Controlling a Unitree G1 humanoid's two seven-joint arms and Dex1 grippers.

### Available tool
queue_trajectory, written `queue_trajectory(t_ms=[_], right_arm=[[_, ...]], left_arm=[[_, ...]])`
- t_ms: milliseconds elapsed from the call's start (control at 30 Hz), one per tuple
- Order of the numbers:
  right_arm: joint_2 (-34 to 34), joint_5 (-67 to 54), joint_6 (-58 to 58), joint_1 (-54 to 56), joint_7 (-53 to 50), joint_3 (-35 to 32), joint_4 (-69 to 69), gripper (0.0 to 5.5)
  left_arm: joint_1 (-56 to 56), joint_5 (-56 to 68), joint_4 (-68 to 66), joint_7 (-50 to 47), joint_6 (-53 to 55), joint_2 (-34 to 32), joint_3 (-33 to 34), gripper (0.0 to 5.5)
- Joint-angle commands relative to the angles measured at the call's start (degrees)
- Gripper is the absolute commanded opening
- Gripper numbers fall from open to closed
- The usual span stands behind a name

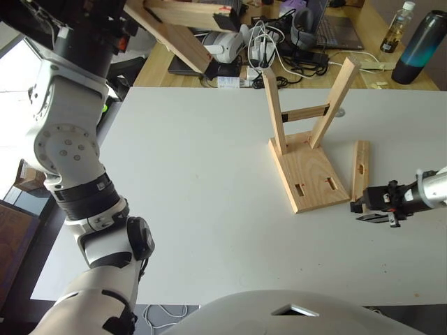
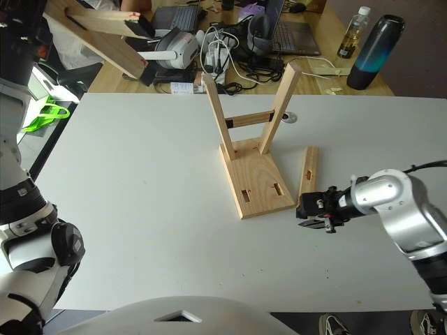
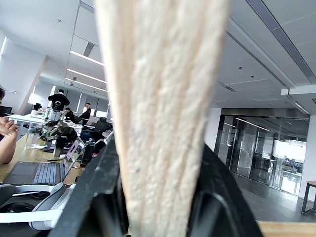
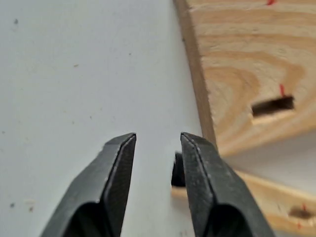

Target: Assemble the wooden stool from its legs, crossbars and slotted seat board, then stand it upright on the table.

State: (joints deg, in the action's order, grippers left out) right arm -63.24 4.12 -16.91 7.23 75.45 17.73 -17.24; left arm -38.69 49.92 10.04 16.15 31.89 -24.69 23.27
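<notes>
Assembly is judged roughly half complete.

Done: the seat board (image 1: 311, 174) lies flat on the bench (image 1: 195, 174). Two legs (image 1: 274, 105) stand upright in its 12 o'clock end, joined by one crossbar (image 1: 306, 112).

Outstanding: the two slots (image 1: 314, 186) at the board's 6 o'clock end are empty. A loose leg (image 1: 360, 171) lies flat at 3 o'clock of the board, just beside it. The stool is not yet turned onto its feet.

Right claw (image 4: 158, 143): low over the bench at the 6 o'clock end of the loose leg. Its fingers are slightly apart with nothing between them, and the leg's dark end sits just beyond one finger. A grasp looks to be the next step.

Left claw (image 3: 160, 197): clamped on a raised leg (image 1: 174, 38), held in the air at 11 o'clock beyond the bench's far edge. A second bar appears joined to it, though the joint cannot be confirmed.
</notes>
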Motion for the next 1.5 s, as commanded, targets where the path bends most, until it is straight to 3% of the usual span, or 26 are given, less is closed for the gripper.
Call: queue_trajectory(t_ms=[33, 233, 467, 633, 700, 867, 1000, 1167, 1500], right_arm=[[4.6, 6.0, -4.8, 3.1, -0.6, 7.1, -3.3, 1.14], [17.1, 12.9, -8.4, 12.9, -6.3, 12.9, 1.8, 0.03], [32.1, 14.8, -9.1, 19.9, -13.8, 16.9, 9.0, 0.00], [37.6, 11.6, -8.9, 21.2, -22.8, 9.1, 11.8, 0.00], [36.0, 9.4, -7.9, 20.3, -21.9, 6.9, 10.2, 0.00], [23.0, 10.1, -6.8, 18.7, -18.9, 1.1, 11.6, 0.00], [15.4, 11.2, -3.3, 14.1, -27.3, -8.4, 20.4, 0.00], [19.3, 10.1, 2.8, 13.2, -42.5, -15.7, 28.0, 0.00], [23.7, 9.0, 9.6, 11.6, -53.0, -18.5, 31.8, 0.00]], left_arm=[[-1.5, -0.7, 0.0, -1.1, -0.5, 0.6, -0.9, 1.01], [-0.6, -0.7, 0.9, -2.2, -0.6, 1.4, -1.2, 1.01], [-0.4, -0.8, 0.3, -1.7, -0.4, 1.9, -2.0, 1.01], [2.3, -0.4, 1.9, -1.7, 2.6, 1.6, -3.3, 1.01], [2.9, -0.2, 2.7, -2.3, 2.8, 2.3, -3.4, 1.01], [3.9, 3.3, 5.5, -7.2, 3.9, 6.0, -2.4, 1.01], [11.8, 11.6, 14.0, -32.8, 9.8, 23.0, -7.6, 1.01], [23.2, 14.8, 15.8, -50.0, 10.8, 35.9, -11.8, 1.01], [22.0, 7.5, 8.2, -53.1, 8.4, 35.9, -18.8, 1.01]])
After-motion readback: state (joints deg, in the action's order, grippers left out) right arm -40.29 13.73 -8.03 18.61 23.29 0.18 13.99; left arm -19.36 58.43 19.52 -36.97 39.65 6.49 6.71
